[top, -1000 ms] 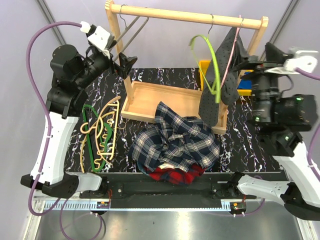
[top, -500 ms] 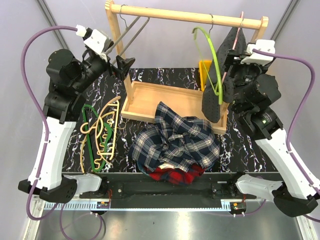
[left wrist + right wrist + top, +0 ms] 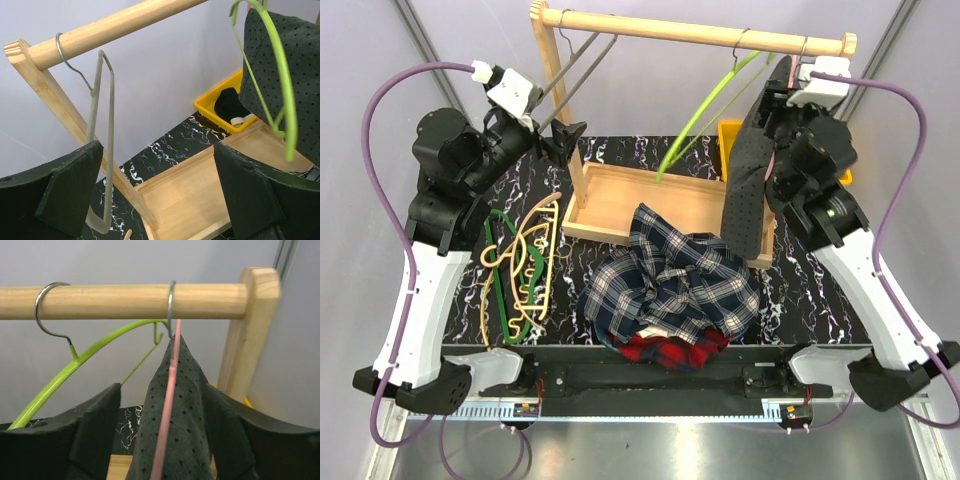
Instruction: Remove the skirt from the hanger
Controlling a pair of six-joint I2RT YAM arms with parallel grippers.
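A dark grey dotted skirt hangs on a pink hanger at the right end of the wooden rail. My right gripper is up under the rail and open. Its jaws straddle the top of the skirt: the right finger lies against the cloth, and a gap shows at the left finger. My left gripper is open and empty, close to a grey hanger at the rail's left end. From above, that left gripper is beside the rack's left post.
A green hanger hangs bare and tilted just left of the skirt. Below the rail lies the rack's wooden tray, with a heap of plaid clothes in front. Loose hangers lie at the left. A yellow bin stands behind.
My right arm has swung in from the right and down, its jaws now around the skirt's top and a little narrower. The green hanger has swung. The left arm has shifted slightly.
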